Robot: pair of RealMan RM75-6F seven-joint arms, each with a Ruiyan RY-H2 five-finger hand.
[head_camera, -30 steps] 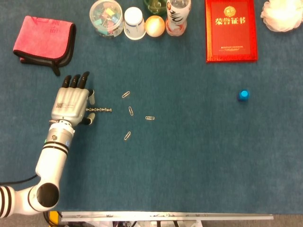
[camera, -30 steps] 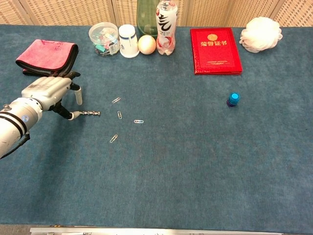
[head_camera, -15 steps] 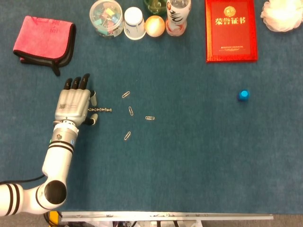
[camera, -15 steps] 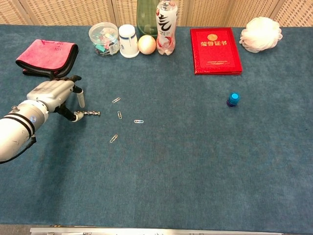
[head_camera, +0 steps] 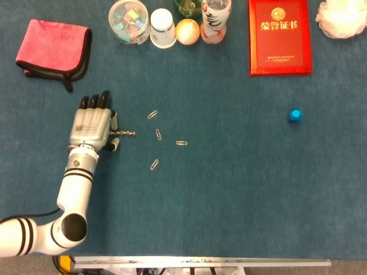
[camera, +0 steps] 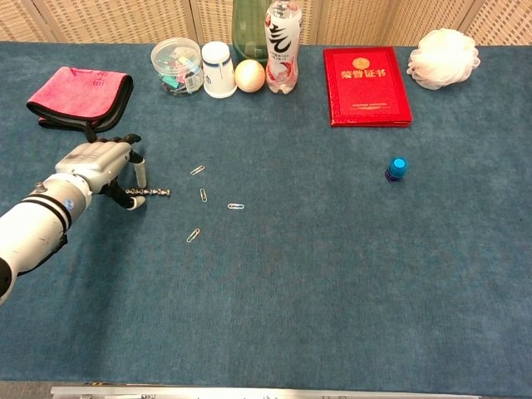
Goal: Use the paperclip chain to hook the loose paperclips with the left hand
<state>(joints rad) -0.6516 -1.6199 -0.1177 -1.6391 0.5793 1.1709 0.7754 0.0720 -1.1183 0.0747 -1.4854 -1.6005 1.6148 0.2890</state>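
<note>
A short paperclip chain (head_camera: 123, 133) lies flat on the blue cloth, also seen in the chest view as the chain (camera: 151, 193). My left hand (head_camera: 92, 127) hovers palm down at its left end, fingers stretched out and apart. The thumb (camera: 134, 202) and a finger (camera: 140, 171) sit on either side of the chain's end, and I see no grip on it. Several loose paperclips lie to the right: one paperclip (head_camera: 152, 114), another (head_camera: 158, 135), a third (head_camera: 181, 142) and the nearest (head_camera: 154, 164). The right hand does not show in either view.
A pink folded cloth (head_camera: 53, 50) lies at the far left. Along the back stand a jar of clips (head_camera: 128, 22), a white cup (head_camera: 163, 27), an egg-shaped ball (head_camera: 187, 31) and a bottle (head_camera: 215, 22). A red booklet (head_camera: 280, 37), a white pouf (head_camera: 343, 17) and a blue cap (head_camera: 295, 115) sit to the right.
My left hand has come down a little, over the chain's left end. The chain and the loose paperclips have stayed where they were.
</note>
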